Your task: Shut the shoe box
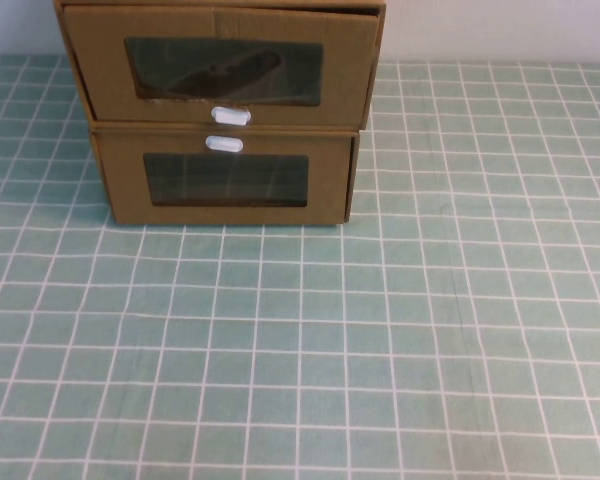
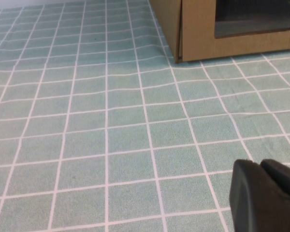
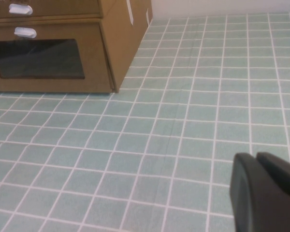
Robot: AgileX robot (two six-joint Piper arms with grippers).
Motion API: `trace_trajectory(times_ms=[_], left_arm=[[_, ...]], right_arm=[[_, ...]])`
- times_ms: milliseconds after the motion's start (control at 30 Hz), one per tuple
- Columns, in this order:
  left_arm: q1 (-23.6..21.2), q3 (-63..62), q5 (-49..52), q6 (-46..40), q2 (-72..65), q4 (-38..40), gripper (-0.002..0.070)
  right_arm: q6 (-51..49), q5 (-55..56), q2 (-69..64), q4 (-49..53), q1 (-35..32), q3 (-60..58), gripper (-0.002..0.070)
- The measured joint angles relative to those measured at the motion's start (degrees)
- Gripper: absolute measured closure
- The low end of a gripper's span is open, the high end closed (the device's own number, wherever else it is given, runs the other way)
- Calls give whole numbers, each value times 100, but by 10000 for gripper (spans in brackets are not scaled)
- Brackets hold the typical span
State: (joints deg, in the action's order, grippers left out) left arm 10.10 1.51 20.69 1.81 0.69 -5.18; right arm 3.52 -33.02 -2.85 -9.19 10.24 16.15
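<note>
The shoe box (image 1: 220, 62) is the upper of two stacked brown cardboard boxes at the back left of the table. Its front has a clear window with a dark shoe behind it and a white pull tab (image 1: 231, 115) below the window. The front stands out a little past the box underneath. Its lower edge and tab also show in the right wrist view (image 3: 20, 8). My left gripper (image 2: 258, 164) is shut and empty, low over the cloth, well short of the boxes. My right gripper (image 3: 255, 157) is shut and empty, to the boxes' right and nearer me. Neither gripper shows in the high view.
The lower cardboard box (image 1: 225, 180) carries its white tab (image 1: 224, 144) above its window; it also shows in the left wrist view (image 2: 198, 29) and the right wrist view (image 3: 53, 58). A green checked tablecloth (image 1: 380, 330) covers the table. A white wall stands behind.
</note>
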Motion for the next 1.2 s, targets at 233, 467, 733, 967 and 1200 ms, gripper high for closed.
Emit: trace_trajectory(times_ms=[233,467,733,967,1200], left_arm=[[0,0,0,0,0,0,680],[0,0,0,0,0,0,680],[0,0,9,0,0,0,680],[0,0,9,0,0,0,680],[0,0,9,0,0,0,680]], right_arm=[[0,0,0,-5,0,0,690],[0,0,0,-5,0,0,690],[0,-2,89,-5,0,-24,690],[0,744,330,462,-190,-639,690],[-352,1093,330,1000,-950,-1518,690]])
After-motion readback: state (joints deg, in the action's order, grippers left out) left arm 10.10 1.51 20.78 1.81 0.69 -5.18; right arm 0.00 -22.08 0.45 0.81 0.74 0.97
